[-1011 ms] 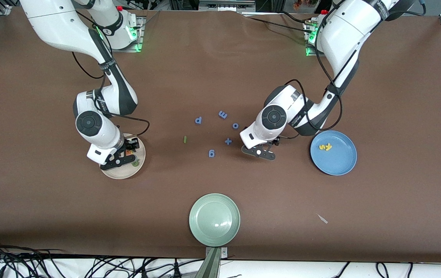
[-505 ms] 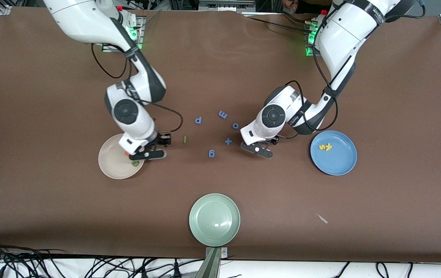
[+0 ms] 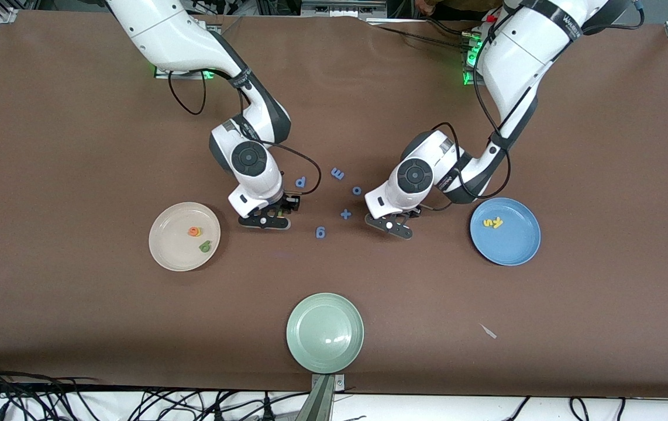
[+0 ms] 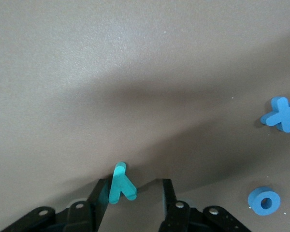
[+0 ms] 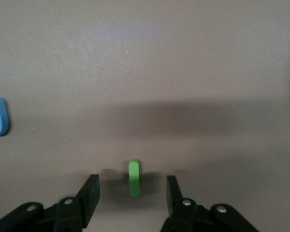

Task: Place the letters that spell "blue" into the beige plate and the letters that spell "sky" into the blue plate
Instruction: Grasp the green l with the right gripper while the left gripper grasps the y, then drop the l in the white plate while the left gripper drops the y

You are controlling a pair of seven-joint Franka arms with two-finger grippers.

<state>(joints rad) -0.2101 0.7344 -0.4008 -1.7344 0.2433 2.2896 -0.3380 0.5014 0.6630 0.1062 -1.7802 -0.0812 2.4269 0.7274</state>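
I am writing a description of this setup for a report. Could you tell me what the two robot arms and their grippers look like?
Both arms have glossy white shells with black joint sections and round black caps at the wrist. A loose black cable runs along each arm. Green lights glow at both bases. The left gripper and the right gripper are black, with two flat fingers and small silver screws. Dark lettering marks the left arm's upper segment.

open tabletop: lower left of front view, bare table [image 3: 65, 327]
obstacles: blue letters [image 3: 320, 233] cluster at centre, between both arms

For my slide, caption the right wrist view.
Right pincer, fingers open, straddling the thin green l on the brown table.
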